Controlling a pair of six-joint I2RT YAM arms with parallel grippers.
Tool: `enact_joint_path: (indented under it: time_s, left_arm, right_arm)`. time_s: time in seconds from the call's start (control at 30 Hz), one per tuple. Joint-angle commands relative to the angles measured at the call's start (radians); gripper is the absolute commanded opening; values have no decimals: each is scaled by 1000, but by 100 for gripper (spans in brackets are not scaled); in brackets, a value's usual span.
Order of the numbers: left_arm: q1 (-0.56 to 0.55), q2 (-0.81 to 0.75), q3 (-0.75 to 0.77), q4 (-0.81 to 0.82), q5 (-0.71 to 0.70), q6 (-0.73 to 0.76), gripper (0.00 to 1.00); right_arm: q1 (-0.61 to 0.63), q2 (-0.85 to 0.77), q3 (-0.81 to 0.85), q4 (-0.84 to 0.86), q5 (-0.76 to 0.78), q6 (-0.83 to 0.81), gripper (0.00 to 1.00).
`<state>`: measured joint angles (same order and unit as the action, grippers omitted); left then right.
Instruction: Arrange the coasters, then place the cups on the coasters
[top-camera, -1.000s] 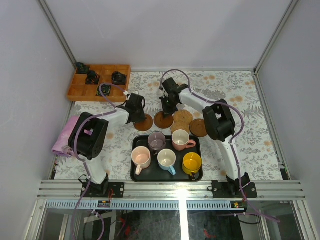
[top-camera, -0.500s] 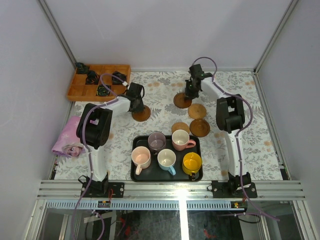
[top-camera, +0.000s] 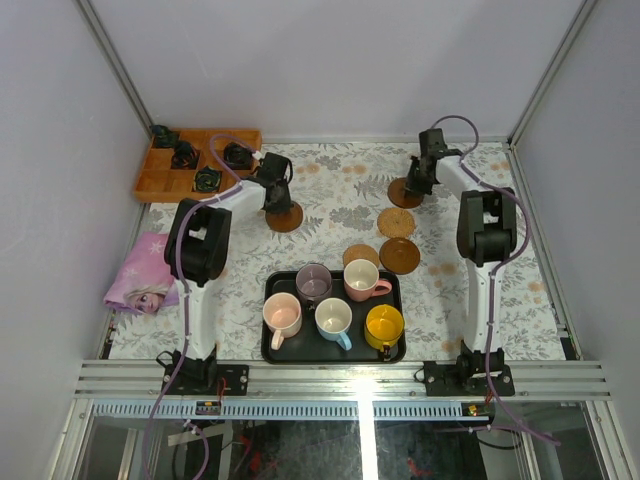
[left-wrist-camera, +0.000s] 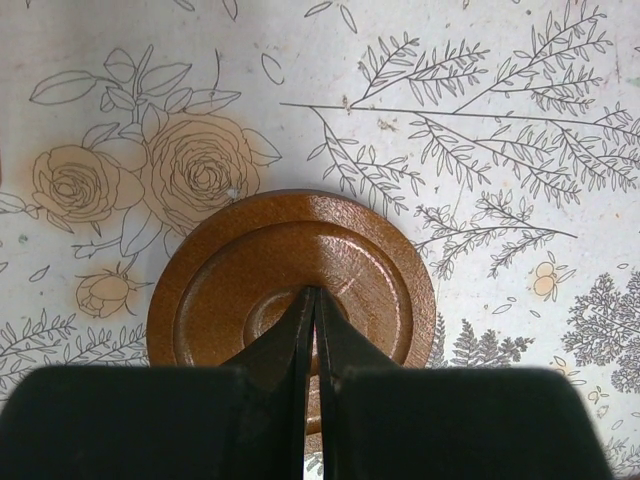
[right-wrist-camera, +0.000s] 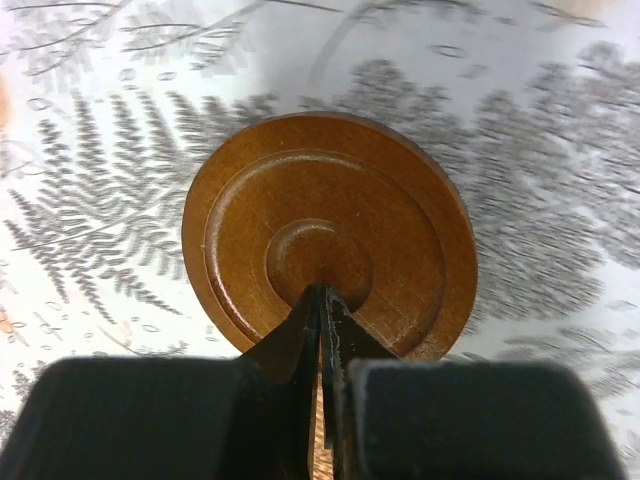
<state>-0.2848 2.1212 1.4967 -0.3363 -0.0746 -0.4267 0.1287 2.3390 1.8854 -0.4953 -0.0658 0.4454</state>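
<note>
Two dark wooden coasters sit on the floral tablecloth, one under each shut gripper. My left gripper (top-camera: 277, 198) (left-wrist-camera: 312, 296) rests its closed tips on the middle of the left coaster (top-camera: 286, 219) (left-wrist-camera: 290, 262). Far right, my right gripper (top-camera: 419, 181) (right-wrist-camera: 322, 292) presses closed tips on another coaster (top-camera: 402, 194) (right-wrist-camera: 330, 225). A tan woven coaster (top-camera: 396, 221), a dark coaster (top-camera: 399, 256) and one more coaster (top-camera: 358, 254) lie mid-table. The cups stand on the black tray (top-camera: 275, 350): mauve-grey (top-camera: 313, 283), salmon-pink (top-camera: 360, 279), peach-pink (top-camera: 282, 314), light blue (top-camera: 333, 318), yellow (top-camera: 384, 325).
A wooden compartment box (top-camera: 160, 185) holding small black objects stands at the back left. A pink cloth (top-camera: 140, 272) lies at the left edge. Cage walls close in the table's back and sides.
The right gripper has slid its coaster from the table's middle to the far right. The left gripper has pushed its coaster a little further back.
</note>
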Motion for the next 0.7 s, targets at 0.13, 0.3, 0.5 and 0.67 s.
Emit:
enact_joint_path:
  time_s: [0.13, 0.3, 0.5, 0.67]
  left_arm:
    - [16, 90, 82, -72, 1, 62, 0]
    - [19, 107, 111, -76, -3, 60, 0]
    - [28, 136, 164, -79, -10, 70, 0]
    - [31, 124, 194, -75, -9, 94, 0]
  right_arm:
    - [-65, -119, -217, -35, 155, 35, 0]
    - [-65, -191, -314, -29, 179, 45, 0]
    - [-65, -256, -354, -43, 183, 42, 0]
    - [-64, -299, -319, -52, 164, 4, 0]
